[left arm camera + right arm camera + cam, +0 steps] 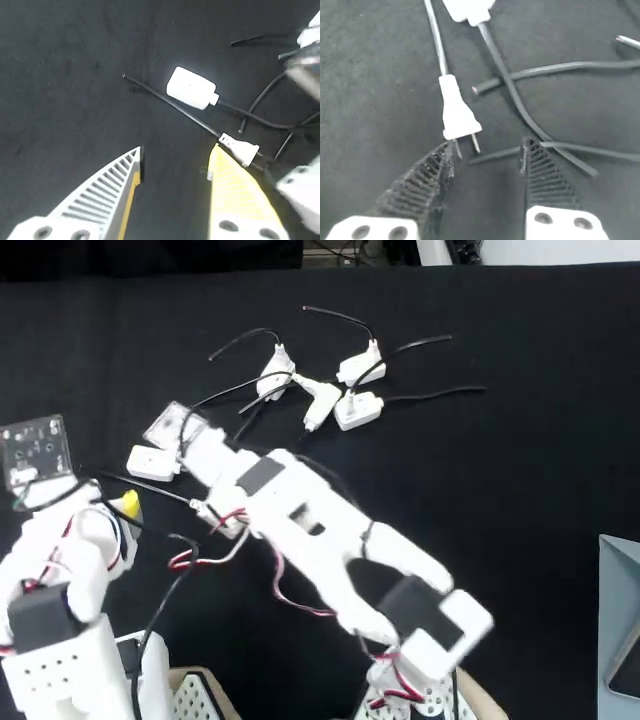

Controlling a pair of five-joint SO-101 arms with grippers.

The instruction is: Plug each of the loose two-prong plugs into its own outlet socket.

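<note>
A white two-prong plug (455,112) lies on the black cloth, its prongs pointing between the black fingertips of my open right gripper (488,145); one prong nearly touches a fingertip. Its thin cord runs away past a white outlet socket (467,7). From the other side, the same plug (240,147) sits just beyond the yellow finger (225,185) of my open left gripper (178,149), which holds nothing. The socket (190,87) lies farther off. From above, the plug (207,508) and socket (150,462) lie by the long white arm (310,530).
At the back of the cloth lie more white plugs and sockets (355,410) with black cords. Loose cable ends (476,90) cross near the plug. Red wires (195,558) hang under the arm. A grey object (620,610) stands at the right edge.
</note>
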